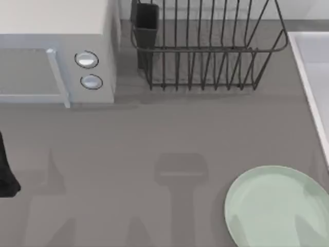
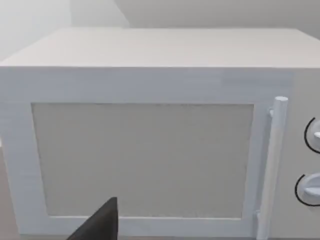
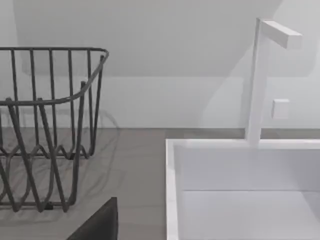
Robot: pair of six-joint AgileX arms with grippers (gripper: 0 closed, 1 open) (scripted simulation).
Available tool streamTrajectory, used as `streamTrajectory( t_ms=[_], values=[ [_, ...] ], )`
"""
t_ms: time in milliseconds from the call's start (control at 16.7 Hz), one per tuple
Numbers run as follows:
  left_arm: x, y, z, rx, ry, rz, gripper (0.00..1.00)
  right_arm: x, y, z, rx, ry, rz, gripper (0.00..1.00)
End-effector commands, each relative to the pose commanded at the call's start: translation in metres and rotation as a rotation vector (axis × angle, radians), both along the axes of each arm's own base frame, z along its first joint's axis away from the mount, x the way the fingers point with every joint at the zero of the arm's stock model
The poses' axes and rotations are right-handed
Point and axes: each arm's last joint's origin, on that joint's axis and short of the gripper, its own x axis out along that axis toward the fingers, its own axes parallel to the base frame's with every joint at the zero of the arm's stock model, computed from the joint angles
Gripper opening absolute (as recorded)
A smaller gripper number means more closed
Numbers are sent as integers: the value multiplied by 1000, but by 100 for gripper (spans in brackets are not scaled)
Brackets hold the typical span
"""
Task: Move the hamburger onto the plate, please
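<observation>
The hamburger is out of view. The plate [image 1: 277, 206], large, round and pale mint green, lies on the grey table at the front right, its near edge cut off by the top view. My left arm [image 1: 6, 172] is a dark shape at the table's far left edge. A dark part of my left gripper [image 2: 100, 226] hangs in front of the microwave's shut door [image 2: 142, 160]. A dark part of my right gripper [image 3: 100, 225] hovers over the table between the dish rack [image 3: 45, 130] and the sink [image 3: 240, 190].
A white microwave [image 1: 56, 56] with a bar handle [image 1: 57, 77] and two knobs [image 1: 86, 59] stands at the back left. A dark wire dish rack [image 1: 205, 46] stands at the back middle. A white sink [image 1: 316, 77] with a faucet [image 3: 257, 80] runs along the right edge.
</observation>
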Motion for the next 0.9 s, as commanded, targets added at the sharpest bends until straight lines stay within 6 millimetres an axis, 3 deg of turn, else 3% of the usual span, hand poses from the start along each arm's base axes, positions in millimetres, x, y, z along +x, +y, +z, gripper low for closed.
streamTrajectory(
  t_ms=[180,360,600,900],
  values=[
    [0,0,0,0,0,0,100,0,0,1,-5,16,-2,100],
    [0,0,0,0,0,0,100,2,-1,8,-37,137,-10,100],
    [0,0,0,0,0,0,100,14,-4,17,-104,465,-10,100],
    [0,0,0,0,0,0,100,44,-10,22,-174,989,45,100]
  ],
)
